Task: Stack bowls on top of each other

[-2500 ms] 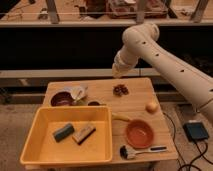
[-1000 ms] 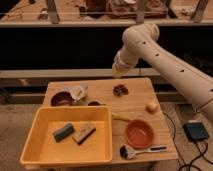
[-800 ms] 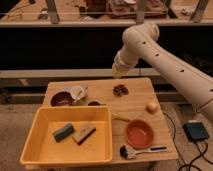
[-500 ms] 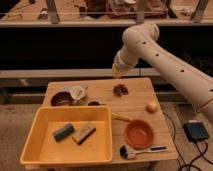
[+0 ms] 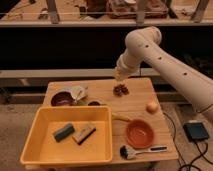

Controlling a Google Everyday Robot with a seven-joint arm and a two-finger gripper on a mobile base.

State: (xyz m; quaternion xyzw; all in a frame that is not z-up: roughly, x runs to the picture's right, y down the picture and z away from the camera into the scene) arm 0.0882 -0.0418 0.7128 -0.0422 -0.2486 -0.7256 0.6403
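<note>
The orange-red bowl (image 5: 139, 133) sits on the wooden table (image 5: 102, 88) at the front right, beside the yellow tub. The dark maroon bowl (image 5: 62, 98) sits at the back left, behind the tub and next to a white cup (image 5: 78, 92). The two bowls are apart. My gripper (image 5: 119, 75) hangs at the end of the white arm (image 5: 165, 60) above the table's back middle, well above a small brown cluster (image 5: 120, 90). It is far from both bowls and holds nothing that I can see.
A big yellow tub (image 5: 70, 134) at the front left holds a green sponge (image 5: 63, 132) and a brown block (image 5: 84, 134). A brush (image 5: 137, 150) lies at the front edge. An orange ball (image 5: 152, 107) rests at the right. A dark device (image 5: 195, 132) lies on the floor.
</note>
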